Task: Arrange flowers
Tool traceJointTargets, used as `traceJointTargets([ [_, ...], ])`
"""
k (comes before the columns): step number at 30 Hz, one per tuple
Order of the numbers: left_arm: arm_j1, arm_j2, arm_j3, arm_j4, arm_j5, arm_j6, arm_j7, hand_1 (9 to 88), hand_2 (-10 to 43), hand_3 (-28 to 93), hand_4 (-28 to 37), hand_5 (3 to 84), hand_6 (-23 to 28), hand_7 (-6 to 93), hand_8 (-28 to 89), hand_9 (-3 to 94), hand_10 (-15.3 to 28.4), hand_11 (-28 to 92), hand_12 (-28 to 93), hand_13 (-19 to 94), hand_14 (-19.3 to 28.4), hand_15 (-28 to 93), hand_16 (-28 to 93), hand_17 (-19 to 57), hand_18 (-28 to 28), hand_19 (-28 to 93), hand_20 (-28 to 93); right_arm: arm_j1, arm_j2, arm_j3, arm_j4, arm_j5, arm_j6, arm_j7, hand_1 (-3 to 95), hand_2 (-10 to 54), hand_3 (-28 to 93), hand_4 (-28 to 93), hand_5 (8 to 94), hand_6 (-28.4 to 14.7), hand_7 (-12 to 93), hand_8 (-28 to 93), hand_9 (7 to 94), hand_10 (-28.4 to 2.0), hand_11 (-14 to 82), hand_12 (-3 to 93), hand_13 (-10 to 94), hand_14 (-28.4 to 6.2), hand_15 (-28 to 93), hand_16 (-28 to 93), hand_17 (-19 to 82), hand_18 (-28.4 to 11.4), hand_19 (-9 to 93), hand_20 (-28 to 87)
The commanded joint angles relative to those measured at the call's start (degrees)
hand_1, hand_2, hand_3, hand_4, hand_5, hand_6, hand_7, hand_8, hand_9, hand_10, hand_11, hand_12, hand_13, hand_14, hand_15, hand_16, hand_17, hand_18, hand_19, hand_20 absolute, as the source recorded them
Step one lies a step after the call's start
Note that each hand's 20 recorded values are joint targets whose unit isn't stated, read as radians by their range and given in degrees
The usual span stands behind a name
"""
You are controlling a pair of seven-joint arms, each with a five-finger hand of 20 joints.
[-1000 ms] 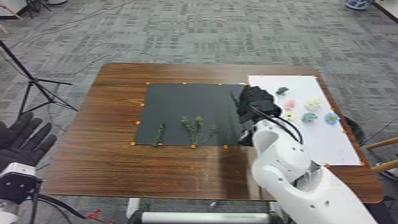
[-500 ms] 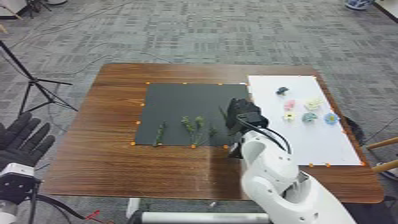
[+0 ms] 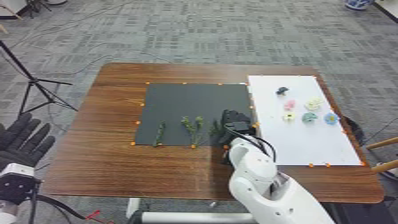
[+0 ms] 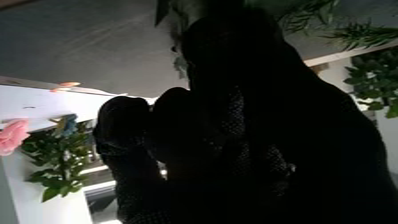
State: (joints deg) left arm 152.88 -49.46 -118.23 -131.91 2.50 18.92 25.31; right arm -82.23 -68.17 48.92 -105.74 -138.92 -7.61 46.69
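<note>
Several green sprigs (image 3: 192, 129) lie on the dark mat (image 3: 185, 97) at the centre of the frame in the head view, a slim one towards the mat's lower left and a branching one near its lower middle. The right hand (image 3: 235, 122) is over the mat's lower right; in the wrist view its fingers are bent together and seem to pinch a thin sprig (image 4: 179, 37), though the dark glove hides the grip itself. The left hand (image 3: 25, 142) is spread, palm up, at the left edge. On the white sheet (image 3: 306, 145) at the right of the tabletop (image 3: 98, 167) sit a pink flower (image 3: 290, 105), a cream flower (image 3: 313, 104), a yellow flower (image 3: 289, 117), a teal flower (image 3: 309, 117), a blue flower (image 3: 331, 119) and a small dark piece (image 3: 282, 91). The work looks early: greenery is partly laid out, but these blooms have yet to join it, presumably the remaining job. No brand, label or writing is legible.
</note>
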Motion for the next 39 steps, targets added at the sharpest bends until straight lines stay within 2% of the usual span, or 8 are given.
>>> traceJointTargets([
  [1, -0.2, -0.52, 0.09, -0.04, 0.45, -0.08, -0.91, 22.9, 18.4, 70, -28.3, 33.6, 7.2, 8.7, -7, 27.4, 11.8, 11, 13, 20, 12.4, 19, -1, -3.8, 9.9, 15, 12, 0.6, -1.1, -0.5, 1.7, -1.5, 1.6, 1.0, 64.3, -9.5, 68, -25, 74.7, -1.1, 40, 17, 87.3, -9.1, 22.0, 55.2, 82, -6.0, 69, 45, 46, -27.7, 93, 37],
  [6, -0.5, -0.63, 0.02, 0.02, 0.74, -0.08, -1.59, 22.9, 18.4, 70, -28.3, 33.6, 7.2, 8.7, -7, 27.3, 11.8, 11, 13, 20, 12.4, 19, -1, -3.8, 9.9, 15, 12, 1.0, -1.3, -1.2, 2.4, -2.3, 3.8, 0.7, 64.3, -9.5, 68, -25, 74.7, -1.2, 40, 17, 87.2, -9.0, 22.0, 55.3, 82, -6.0, 69, 45, 46, -27.6, 93, 37],
  [9, -0.2, -0.62, -0.23, -0.04, 0.70, -0.10, -1.24, 22.9, 18.3, 70, -28.3, 33.6, 7.2, 8.7, -7, 27.4, 11.8, 11, 13, 20, 12.3, 19, -1, -3.9, 9.9, 15, 12, 1.3, -1.8, -1.1, 2.9, -1.9, 3.6, 0.6, 64.1, -9.5, 69, -25, 74.7, -1.2, 40, 17, 87.1, -9.0, 22.1, 55.3, 82, -6.2, 69, 45, 46, -27.6, 93, 37],
  [13, -0.8, -0.61, 0.21, 0.09, 0.96, -0.09, -1.81, 23.0, 18.4, 70, -28.3, 33.6, 7.2, 8.7, -7, 27.4, 11.7, 11, 13, 20, 12.4, 20, -1, -3.8, 9.9, 15, 12, 1.6, -1.8, -1.5, 3.0, -1.7, 4.0, 0.8, 63.8, -9.5, 69, -25, 74.2, -1.1, 40, 17, 86.7, -9.0, 22.3, 55.7, 82, -6.5, 69, 45, 45, -27.4, 93, 37],
  [16, -0.8, -0.41, 0.82, 0.17, 0.58, -0.08, -1.34, 23.0, 18.4, 70, -28.3, 33.6, 7.2, 8.7, -7, 27.3, 11.7, 12, 13, 20, 12.3, 19, -1, -3.8, 9.9, 15, 12, 1.4, -1.7, -1.4, 2.3, -1.4, 3.3, 0.4, 62.4, -9.5, 69, -24, 72.3, -1.3, 41, 16, 84.5, -9.7, 23.3, 55.8, 80, -7.4, 70, 45, 44, -27.4, 93, 37],
  [28, -0.7, -0.31, 0.62, 0.19, 0.61, 0.13, -1.16, 23.0, 18.2, 70, -28.3, 33.6, 7.2, 8.7, -7, 27.3, 11.8, 11, 13, 20, 12.3, 19, -1, -3.8, 9.9, 15, 12, 1.4, -1.2, -1.0, 0.6, -0.9, 2.7, 0.3, 57.2, -9.5, 67, -25, 68.1, -2.9, 41, 14, 78.1, -11.1, 26.7, 54.5, 75, -9.9, 73, 44, 40, -28.3, 92, 37],
  [34, -1.2, -0.55, 0.75, 0.34, 1.18, 0.01, -1.70, 25.7, 14.6, 70, -28.0, 33.5, 7.2, 8.7, -7, 27.2, 11.7, 11, 13, 19, 12.2, 19, -1, -3.8, 9.9, 15, 12, 1.8, -1.1, -0.9, 0.1, -1.0, 2.9, 0.2, 55.8, -9.5, 66, -26, 65.9, -4.2, 39, 14, 73.9, -12.9, 28.9, 52.8, 72, -11.2, 74, 44, 39, -28.3, 91, 37],
  [39, -1.2, -0.59, 0.50, 0.34, 1.25, 0.13, -1.63, 26.8, 13.6, 70, -27.6, 33.4, 7.2, 8.8, -7, 27.1, 11.7, 11, 13, 19, 12.2, 19, -1, -3.8, 9.9, 15, 12, 1.9, -0.9, -0.8, 0.5, -0.6, 2.2, 0.6, 55.4, -9.5, 66, -26, 65.4, -4.6, 38, 14, 72.0, -13.7, 31.6, 49.9, 71, -11.7, 75, 44, 38, -28.4, 91, 38],
])
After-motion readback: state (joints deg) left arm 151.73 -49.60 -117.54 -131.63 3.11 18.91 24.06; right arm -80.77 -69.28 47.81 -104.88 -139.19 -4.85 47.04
